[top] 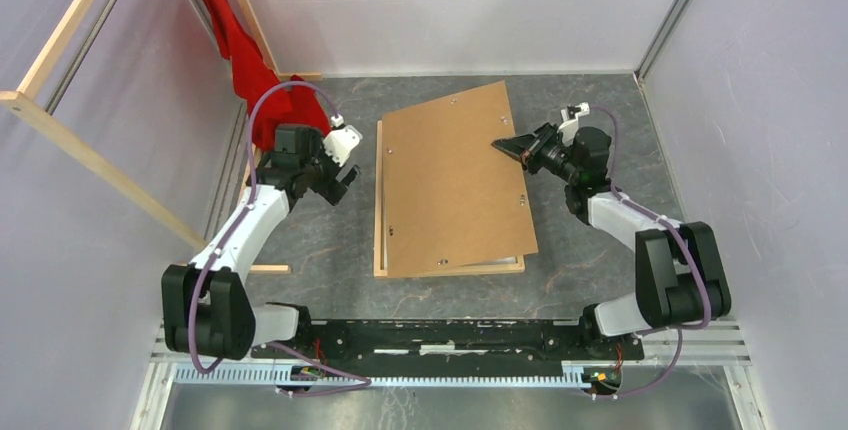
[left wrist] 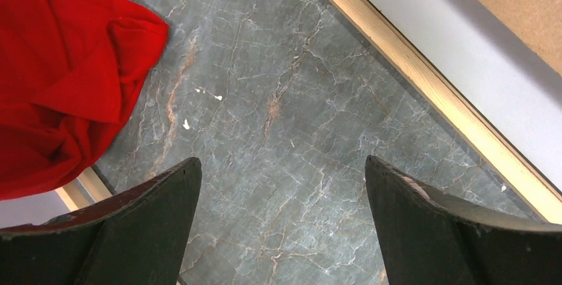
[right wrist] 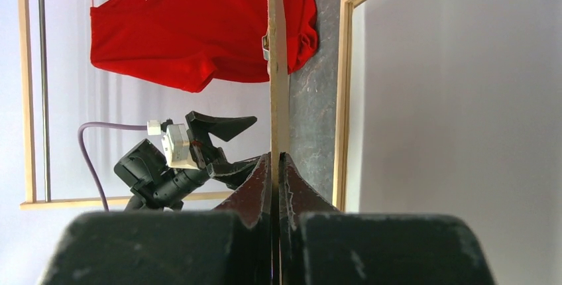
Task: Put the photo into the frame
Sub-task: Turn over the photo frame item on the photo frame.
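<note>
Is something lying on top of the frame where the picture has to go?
Yes. The brown board lies crooked over the frame and covers most of its opening. The right claw is pinching the board's right edge.

Top cam sits high behind my bases, looking down on the whole table [top: 600, 295]. Left wrist cam faces down, close. Right wrist cam looks sideways along brown panel [right wrist: 277, 66]; all three share frame [left wrist: 424, 78], red shirt [left wrist: 53, 79].

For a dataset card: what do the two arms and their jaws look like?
The left arm and right arm each have white links between bulky black joint housings and a looping lilac cable. A small white module sits at each wrist. The jaws are matte black tapering wedges.
</note>
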Robot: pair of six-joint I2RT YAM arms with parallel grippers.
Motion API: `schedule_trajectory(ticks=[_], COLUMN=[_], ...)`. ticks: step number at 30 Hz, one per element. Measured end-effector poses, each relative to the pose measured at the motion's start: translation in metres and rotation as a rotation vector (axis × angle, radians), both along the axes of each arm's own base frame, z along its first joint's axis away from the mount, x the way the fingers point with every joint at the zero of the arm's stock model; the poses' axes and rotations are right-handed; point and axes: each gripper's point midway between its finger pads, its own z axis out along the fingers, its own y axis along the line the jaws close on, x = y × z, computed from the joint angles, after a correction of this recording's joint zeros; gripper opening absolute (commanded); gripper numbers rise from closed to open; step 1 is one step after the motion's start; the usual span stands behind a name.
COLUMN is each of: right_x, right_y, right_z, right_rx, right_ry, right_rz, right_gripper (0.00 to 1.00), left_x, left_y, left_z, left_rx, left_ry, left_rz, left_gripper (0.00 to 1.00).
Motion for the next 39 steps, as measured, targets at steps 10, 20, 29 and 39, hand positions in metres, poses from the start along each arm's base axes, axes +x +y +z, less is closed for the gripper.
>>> schedule_trajectory(ticks=[10,20,29,39], right_x=[0.01,0.014,0.019,0.025], right_y=[0.004,0.004,0.004,0.003], right_z=[-0.036,-0.064,-0.072,-0.088], right_rx=[0.008,0.004,0.007,0.013], right_ry=[0.037,0.07,0.069,0.092], right_rz=[0.013,0.01,0.006,-0.015], right_gripper=[0.0,0.0,0.0,0.0], left_x=[0.009,0.013,0.013,0.013], left_y=[-0.002,-0.002,-0.001,-0.001], left_z=[-0.017,-0.021,-0.026,-0.041], left_rx=[0.001,0.002,0.025,0.032], left_ry=[0.017,0.014,0.016,0.05], left_rz=[-0.005,-0.008,-0.031,-0.036], left_gripper=[1.0,1.0,1.0,1.0])
